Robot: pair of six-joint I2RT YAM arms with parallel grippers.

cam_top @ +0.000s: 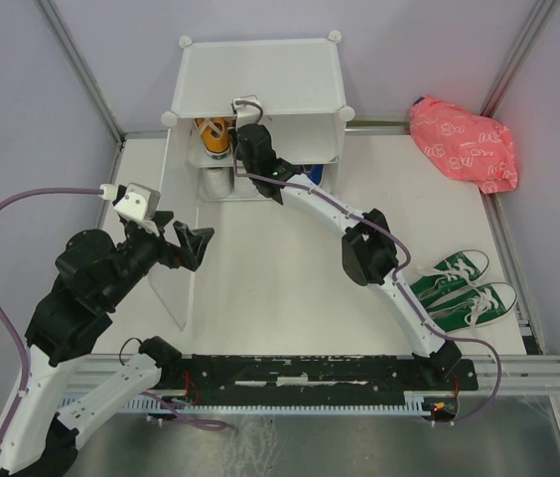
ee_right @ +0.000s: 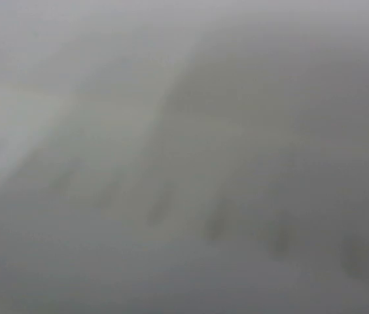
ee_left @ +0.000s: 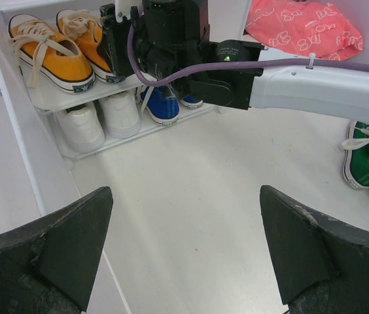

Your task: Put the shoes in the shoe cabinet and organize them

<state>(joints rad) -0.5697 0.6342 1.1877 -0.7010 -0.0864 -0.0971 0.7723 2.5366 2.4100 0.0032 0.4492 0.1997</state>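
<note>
The boxy white translucent plastic-panel cabinet (cam_top: 260, 75) is standing at the far side of the white worktop (cam_top: 280, 268), with its hinged front panel (cam_top: 173, 293) swinging out toward the left arm.

Contents, as the left wrist view is showing them:
- Inner shelf (ee_left: 60, 95): the pair of orange canvas sneakers (ee_left: 47, 59) is lying side by side at the left, toes pointing outward.
- Bottom level, left: the pair of white canvas sneakers (ee_left: 99, 118) is sitting directly below the orange pair.
- Bottom level, right: the pair of blue canvas sneakers (ee_left: 161, 108) is sitting just beside the white pair, with the right arm crossing in front of it.

The pair of green canvas sneakers (cam_top: 464, 288) is lying outside the cabinet, on the worktop near the right arm's base. The pink patterned bag (cam_top: 464, 139) is resting at the far right, well apart from the cabinet.

The left pincer (ee_left: 184, 196) is hovering in front of the cabinet opening with its fingers standing wide apart and gripping nothing.

Hidden or unclear:
- The right arm (cam_top: 359, 238) is reaching into the cabinet; the top panel and the arm's own wrist are covering the right pincer, so its state cannot be told.
- The right wrist view is showing only a grey blur.
- The green pair is being cut off at the edge of the left wrist view.
</note>
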